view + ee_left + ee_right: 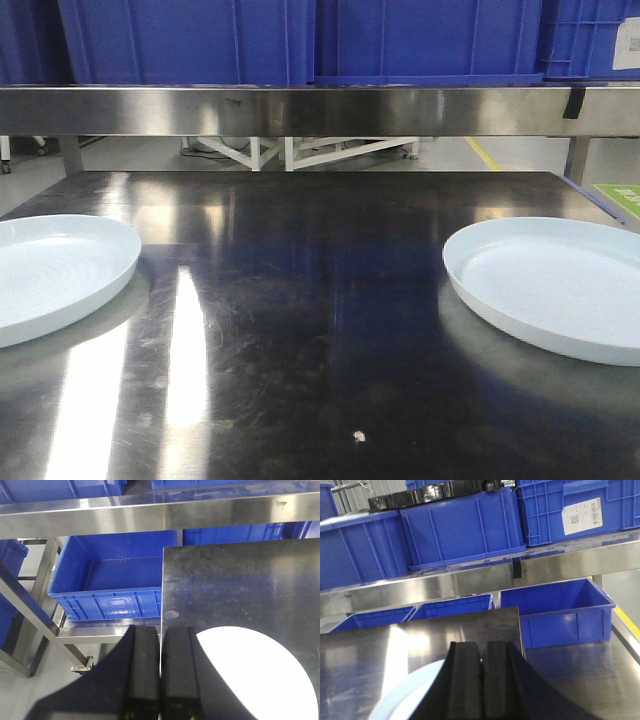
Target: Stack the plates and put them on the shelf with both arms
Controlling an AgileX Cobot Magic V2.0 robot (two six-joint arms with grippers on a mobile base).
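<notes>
Two pale blue-white plates lie on the steel table: one plate (55,270) at the left edge, the other plate (560,285) at the right. Neither arm shows in the front view. In the left wrist view my left gripper (160,630) is shut with nothing in it, hovering over the table's left edge beside the left plate (255,675). My right gripper (481,647) is also shut and empty in the right wrist view, above the near rim of the right plate (412,690). The shelf (320,108) runs across the back above the table.
Blue plastic crates (300,40) fill the top of the shelf. Open blue bins (112,582) (560,607) stand on lower racks beside the table. A steel frame leg (30,610) stands to the left. The dark steel tabletop (300,330) stretches between the plates.
</notes>
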